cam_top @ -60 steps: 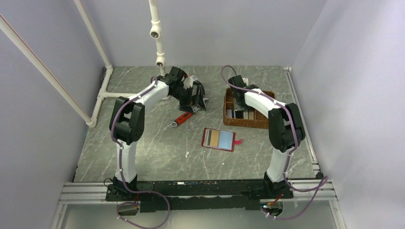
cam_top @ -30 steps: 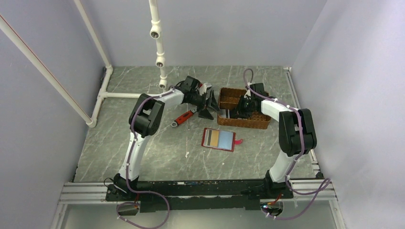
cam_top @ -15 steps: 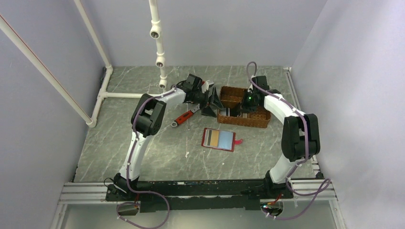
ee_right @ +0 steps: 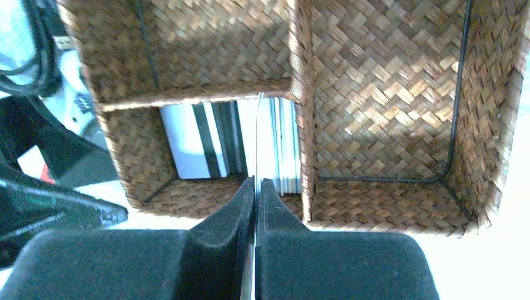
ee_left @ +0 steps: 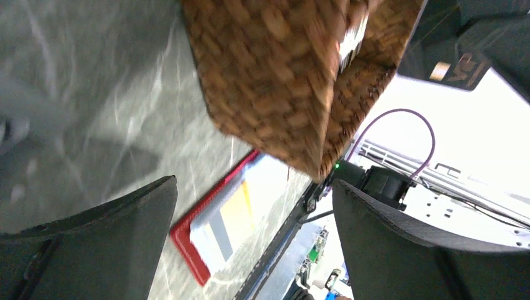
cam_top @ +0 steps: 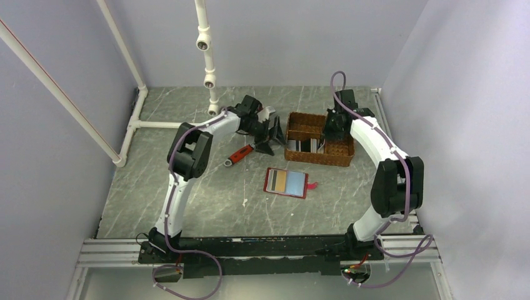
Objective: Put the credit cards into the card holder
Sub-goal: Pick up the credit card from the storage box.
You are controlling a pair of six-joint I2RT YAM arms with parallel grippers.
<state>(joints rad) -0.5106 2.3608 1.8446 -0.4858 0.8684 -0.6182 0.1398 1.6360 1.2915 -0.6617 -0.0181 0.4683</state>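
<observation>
The card holder (cam_top: pixel 285 182) lies open on the table, dark red, with a tan and a pale blue card in its slots; the left wrist view shows it low down (ee_left: pixel 215 228). Several credit cards (ee_right: pixel 206 147) stand on edge in one compartment of the wicker basket (cam_top: pixel 319 159). My right gripper (ee_right: pixel 256 181) is shut on one thin card (ee_right: pixel 257 125), seen edge-on and held upright over that compartment; the top view has this gripper (cam_top: pixel 330 128) above the basket's right half. My left gripper (cam_top: pixel 274 134) stands open beside the basket's left wall, holding nothing (ee_left: pixel 253 187).
A red-handled wrench (cam_top: pixel 239 154) lies on the table left of the basket, under the left arm. White pipes (cam_top: pixel 206 44) run along the back and left. The basket's other compartments (ee_right: pixel 381 94) hold nothing.
The right gripper has stayed shut on a card and risen over the basket. The left gripper stays by the basket's left wall, jaws still wide open.
</observation>
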